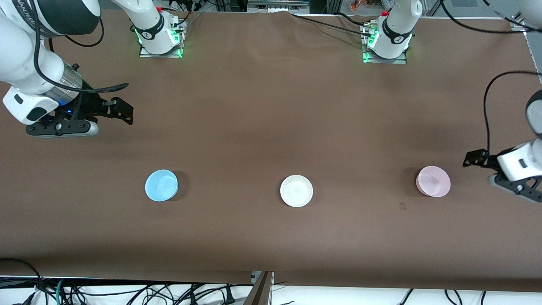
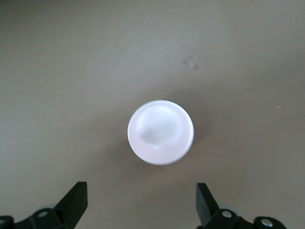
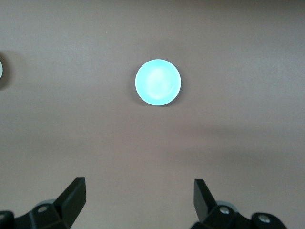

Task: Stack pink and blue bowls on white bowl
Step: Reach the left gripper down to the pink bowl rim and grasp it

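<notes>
Three bowls stand in a row on the brown table. The blue bowl (image 1: 161, 185) is toward the right arm's end, the white bowl (image 1: 296, 190) in the middle, and the pink bowl (image 1: 433, 181) toward the left arm's end. My right gripper (image 1: 123, 112) is open and empty, up over bare table apart from the blue bowl. Its wrist view shows the blue bowl (image 3: 157, 82) ahead of the open gripper (image 3: 138, 190) and an edge of the white bowl (image 3: 1, 71). My left gripper (image 1: 473, 158) is open and empty beside the pink bowl (image 2: 160, 132), which lies ahead of the gripper (image 2: 141, 192).
The brown cloth (image 1: 271, 127) covers the whole table. The two arm bases (image 1: 160, 34) (image 1: 387, 40) stand along the edge farthest from the front camera. Cables hang below the edge nearest that camera. A small dark mark (image 1: 402, 206) lies near the pink bowl.
</notes>
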Controlling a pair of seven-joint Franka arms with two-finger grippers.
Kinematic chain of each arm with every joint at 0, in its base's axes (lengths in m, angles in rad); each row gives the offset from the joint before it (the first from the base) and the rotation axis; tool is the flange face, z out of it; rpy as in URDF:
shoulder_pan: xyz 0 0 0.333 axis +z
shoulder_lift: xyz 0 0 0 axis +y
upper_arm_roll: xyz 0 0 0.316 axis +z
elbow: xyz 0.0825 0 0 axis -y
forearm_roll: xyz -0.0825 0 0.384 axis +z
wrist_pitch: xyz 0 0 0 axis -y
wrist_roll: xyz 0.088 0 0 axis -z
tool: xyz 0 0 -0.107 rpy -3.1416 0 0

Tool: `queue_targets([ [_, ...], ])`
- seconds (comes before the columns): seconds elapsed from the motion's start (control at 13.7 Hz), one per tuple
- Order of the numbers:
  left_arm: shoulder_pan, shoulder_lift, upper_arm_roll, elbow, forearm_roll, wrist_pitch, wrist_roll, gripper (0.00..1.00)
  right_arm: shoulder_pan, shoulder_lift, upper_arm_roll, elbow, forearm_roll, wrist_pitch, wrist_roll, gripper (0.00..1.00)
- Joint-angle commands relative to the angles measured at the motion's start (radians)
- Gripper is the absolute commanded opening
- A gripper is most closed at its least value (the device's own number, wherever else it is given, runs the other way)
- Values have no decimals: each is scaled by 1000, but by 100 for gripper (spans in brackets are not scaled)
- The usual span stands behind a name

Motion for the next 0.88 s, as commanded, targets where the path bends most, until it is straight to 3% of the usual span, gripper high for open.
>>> queue_targets([
  [0.0, 2, 130, -6, 40, -16, 105, 51, 100, 3, 10, -1, 22, -15, -8, 4, 100],
  [0.22, 2, 210, -6, 42, -13, 201, 121, 100, 2, 10, -1, 22, -15, -6, 4, 100],
  [0.59, 4, 260, -7, 30, -16, 214, 179, 99, 2, 9, -1, 22, -12, -6, 4, 100],
  [0.73, 16, 274, -7, 31, -16, 215, 196, 82, 2, 10, -1, 22, -13, -6, 1, 100],
  [0.8, 16, 279, -7, 31, -11, 215, 199, 66, 3, 10, -1, 22, -12, -6, 1, 100],
])
